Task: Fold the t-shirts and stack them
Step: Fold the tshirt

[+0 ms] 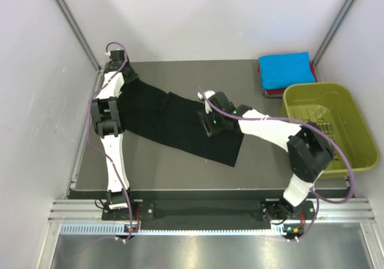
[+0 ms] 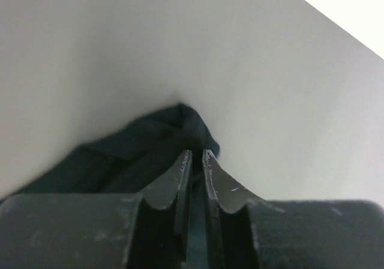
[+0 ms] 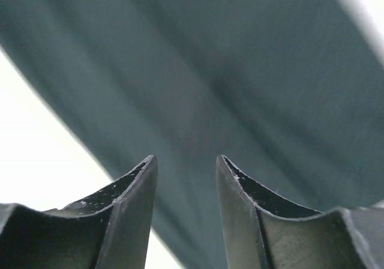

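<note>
A large black t-shirt (image 1: 174, 122) lies spread diagonally across the grey table (image 1: 168, 173). My left gripper (image 1: 126, 77) is at the shirt's far-left end; in the left wrist view its jaws (image 2: 196, 153) stand a thin slit apart with bunched black cloth (image 2: 138, 149) at the tips. Whether cloth is pinched there I cannot tell. My right gripper (image 1: 208, 123) hovers over the shirt's right half, open (image 3: 186, 158), with dark cloth (image 3: 210, 71) beneath and nothing between the fingers. A folded bright blue t-shirt (image 1: 286, 69) rests on a red one (image 1: 273, 92) at the back right.
An olive-green plastic basket (image 1: 354, 122) stands at the right edge, just in front of the folded stack. White walls close in the table on the left, back and right. The left gripper sits close to the left wall.
</note>
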Robot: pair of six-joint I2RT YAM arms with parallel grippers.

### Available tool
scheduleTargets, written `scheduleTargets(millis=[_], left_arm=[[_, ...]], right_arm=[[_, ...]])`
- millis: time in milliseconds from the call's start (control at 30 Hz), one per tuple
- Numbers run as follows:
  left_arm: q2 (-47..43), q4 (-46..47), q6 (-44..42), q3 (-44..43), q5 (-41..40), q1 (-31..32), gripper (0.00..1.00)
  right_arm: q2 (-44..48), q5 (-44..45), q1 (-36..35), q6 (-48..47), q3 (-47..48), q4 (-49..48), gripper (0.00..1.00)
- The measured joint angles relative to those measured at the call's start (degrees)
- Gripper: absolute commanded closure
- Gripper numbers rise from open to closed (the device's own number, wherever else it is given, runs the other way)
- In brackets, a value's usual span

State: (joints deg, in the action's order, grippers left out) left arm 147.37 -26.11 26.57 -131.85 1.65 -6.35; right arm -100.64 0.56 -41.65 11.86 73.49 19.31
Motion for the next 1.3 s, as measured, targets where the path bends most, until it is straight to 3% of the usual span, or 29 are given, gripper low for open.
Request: scheduleTargets(millis=[200,367,533,767,1033,1300], left_arm=[[-7.0,-1.3,-0.5,3.6,0.2,-2.6,0.76],[-15.6,-2.5,-2.2,8.8,-1.9,-4.3,0.76],[-20.9,-3.8,-3.0,16.6,-3.0,-4.0,0.77],[-21.2,-8.5,-1.9,25.6,-6.3,-3.8,0.77],[-27.1,-7.8,1.0,38.8,-7.3,-7.5,0.76],[-28.6,-7.1,1.9,39.8,-6.8,-11.2,0.77]], right_arm=[[7.7,0.8,-4.3,-4.0,-11.7,7.3,0.54],[8.1,1.9,-6.6,-5.1,-16.3,9.4,0.57],[8.1,5.2,-6.7,-3.1,-17.6,10.5,0.73],[9.9,10.3,-6.1,-0.3,-16.2,10.7,0.61],[11.5,5.6,-5.7,-4.9,-14.6,11.6,0.56],[15.1,3.9,-7.0,-6.2,-19.9,13.4,0.56]])
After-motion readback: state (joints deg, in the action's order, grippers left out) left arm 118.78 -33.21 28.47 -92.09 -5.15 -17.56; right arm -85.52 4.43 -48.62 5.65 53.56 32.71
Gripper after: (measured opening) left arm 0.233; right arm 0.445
